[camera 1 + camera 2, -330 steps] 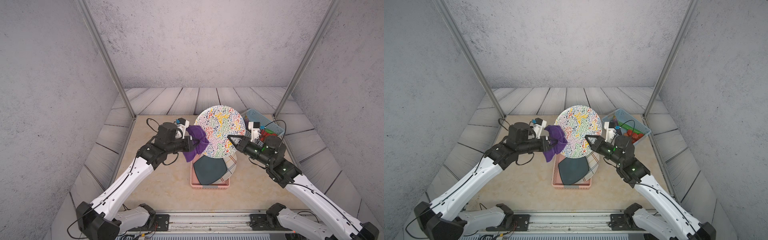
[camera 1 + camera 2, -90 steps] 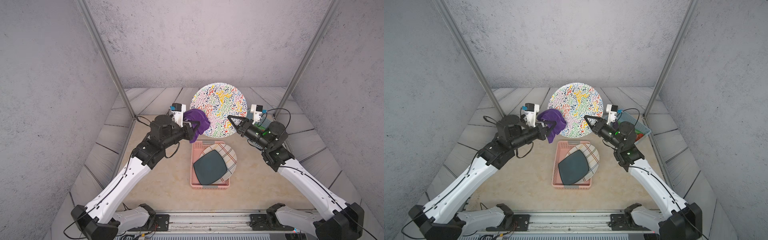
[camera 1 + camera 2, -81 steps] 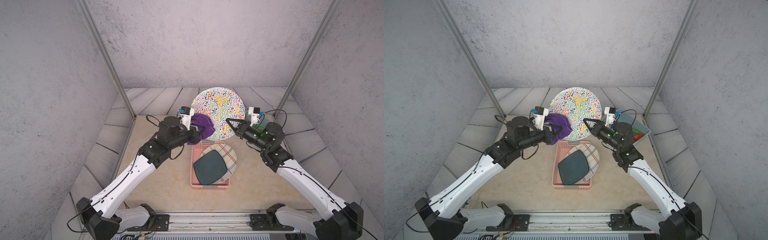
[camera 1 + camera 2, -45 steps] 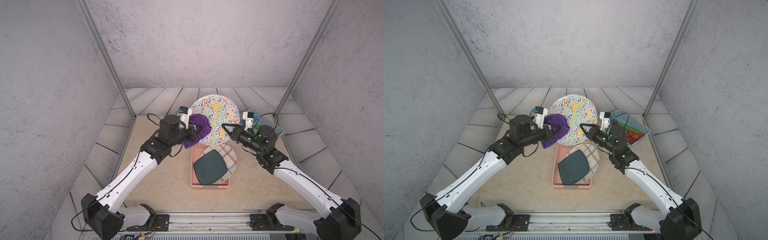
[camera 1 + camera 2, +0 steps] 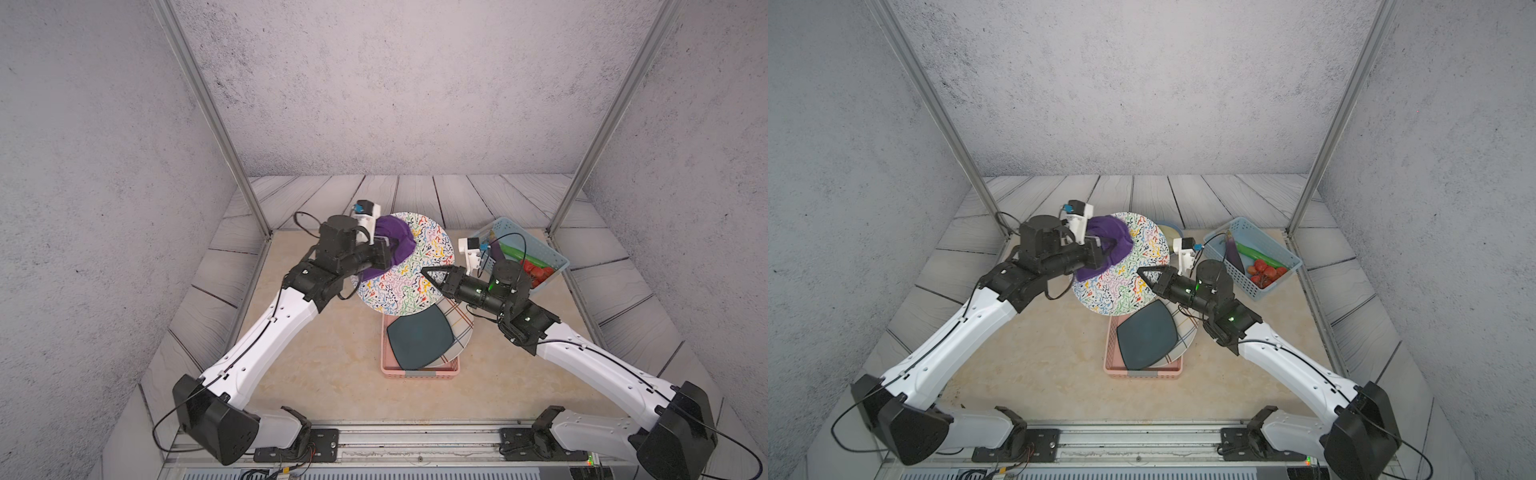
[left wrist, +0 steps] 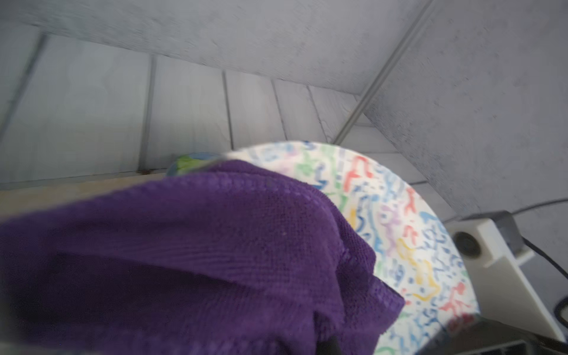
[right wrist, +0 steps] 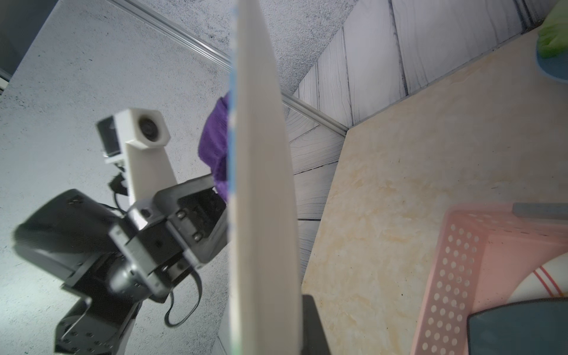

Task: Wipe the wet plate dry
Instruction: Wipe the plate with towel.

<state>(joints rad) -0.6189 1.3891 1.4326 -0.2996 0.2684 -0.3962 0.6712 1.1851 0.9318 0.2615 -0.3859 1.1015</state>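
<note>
Arm on the left: it reaches up from the near rail over the table, and its left gripper is clamped tight on the purple cloth, with the fingertips buried in the folds.
Cloth: it is bunched into a wad and pressed against the patterned face of the plate at its upper left part. From the left wrist the purple cloth fills half the view.
Wet plate: round and white with coloured squiggles, it is held in the air at a tilt above the far end of the pink tray. From the right wrist the plate shows edge-on, plain back outward.
Right gripper: its jaws are pinched together on the plate's right edge, with one dark finger lying across the pattern.
Tray: it sits flat on the table and holds a dark square plate lying on a striped plate.
Small bowl: it sits behind the plate and is mostly hidden.
Blue basket: it stands at the far right with vegetables inside.
</note>
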